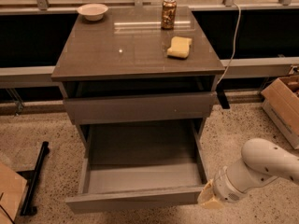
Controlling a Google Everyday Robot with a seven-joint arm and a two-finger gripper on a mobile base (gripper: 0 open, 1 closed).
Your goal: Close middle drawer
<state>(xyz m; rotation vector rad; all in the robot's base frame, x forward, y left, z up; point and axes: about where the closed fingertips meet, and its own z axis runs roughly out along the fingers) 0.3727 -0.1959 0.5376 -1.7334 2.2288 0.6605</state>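
Note:
The middle drawer (135,200) is pulled far out of the grey-brown cabinet (117,50), and its grey inside is bare. Above it, the taller-fronted drawer (140,107) stands slightly out. The lowest drawer is hidden under the open one. My gripper (209,199), with yellowish tips on a white arm, is low at the right end of the middle drawer's front, right by its corner; I cannot tell if it touches it.
On the cabinet top are a white bowl (92,10), a soda can (168,13) and a yellow sponge (180,46). A cardboard box (282,101) stands on the floor at right. A black bar (35,178) and cardboard (9,195) lie at left.

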